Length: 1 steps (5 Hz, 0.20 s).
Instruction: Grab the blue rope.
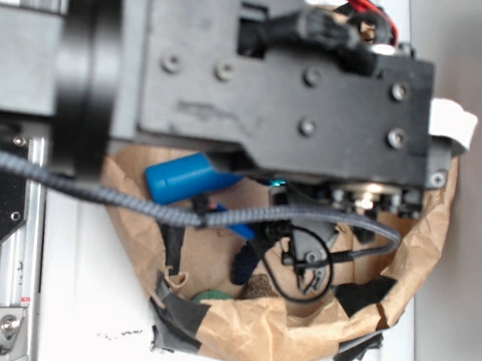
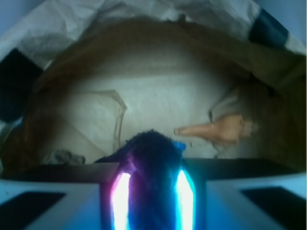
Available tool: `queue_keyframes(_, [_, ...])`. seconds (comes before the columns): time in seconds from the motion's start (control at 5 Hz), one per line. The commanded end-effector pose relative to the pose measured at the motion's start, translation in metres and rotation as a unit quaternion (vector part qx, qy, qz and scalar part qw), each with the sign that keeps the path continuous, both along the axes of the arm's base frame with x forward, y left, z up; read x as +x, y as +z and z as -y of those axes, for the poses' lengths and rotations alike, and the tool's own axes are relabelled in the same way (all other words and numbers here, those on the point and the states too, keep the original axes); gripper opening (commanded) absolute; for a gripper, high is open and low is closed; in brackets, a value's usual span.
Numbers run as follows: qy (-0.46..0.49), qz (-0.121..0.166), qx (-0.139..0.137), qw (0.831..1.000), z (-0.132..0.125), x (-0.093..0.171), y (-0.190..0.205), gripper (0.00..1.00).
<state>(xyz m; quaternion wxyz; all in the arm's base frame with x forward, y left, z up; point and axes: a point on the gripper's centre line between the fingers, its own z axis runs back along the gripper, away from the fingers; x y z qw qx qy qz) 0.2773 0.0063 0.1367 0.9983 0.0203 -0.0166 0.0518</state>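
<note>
Clamped on the blue rope (image 2: pixel 152 158), the end effector (image 2: pixel 152 201) fills the bottom of my wrist view: its two fingers (image 2: pixel 121 201) glow pink on one side and cyan on the other, and the dark navy, fuzzy bulk of the rope sits squeezed between them, bulging up above the tips. From here I see the inside of a brown paper bag (image 2: pixel 144 62), its crumpled wall curving around and its pale floor spread out ahead. A tan, cone-shaped seashell (image 2: pixel 218 129) lies on that floor, off to the right and apart from the rope. A small grey lump (image 2: pixel 62 156) sits low on the left; I cannot tell what it is.

On the exterior view the black arm body (image 1: pixel 278 72) covers most of the bag, so I cannot see the fingers themselves. Below it the bag's rolled rim (image 1: pixel 293 341), patched with dark tape, rests on the white table (image 1: pixel 73 301). A bright blue plastic bottle (image 1: pixel 185 177) lies inside near the bag's left wall. A thin grey braided cable (image 1: pixel 93 189) crosses in front of the bag from the left edge. A dark navy piece (image 1: pixel 243 263) shows under the arm near the bag's middle, likely part of the rope, though much of it is hidden.
</note>
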Motion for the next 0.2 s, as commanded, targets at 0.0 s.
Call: queue_keyframes(0.0, [0.037, 0.056, -0.001, 0.998, 0.0002, -0.0009, 0.0453, 0.0])
